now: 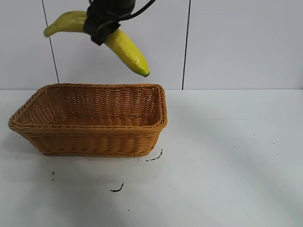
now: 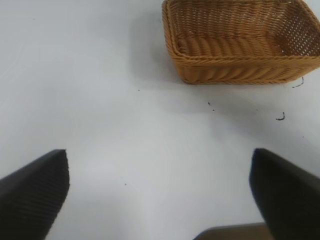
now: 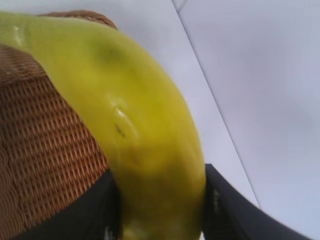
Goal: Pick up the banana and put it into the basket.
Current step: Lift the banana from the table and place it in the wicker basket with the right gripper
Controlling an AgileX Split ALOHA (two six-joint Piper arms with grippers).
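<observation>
Banana [image 1: 127, 51], one only, hangs in the upper left of the exterior frame, above the one wicker basket [image 1: 90, 137], its green tip tilted down toward the basket's right end. I see the right gripper [image 1: 100, 24] with its jaws clamped around the banana's middle. The left gripper [image 2: 160, 200] hovers over the bare white worktop [image 1: 227, 156], jaws apart, holding nothing.

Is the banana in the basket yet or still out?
Out. The right gripper holds the banana in the air above the empty basket.
</observation>
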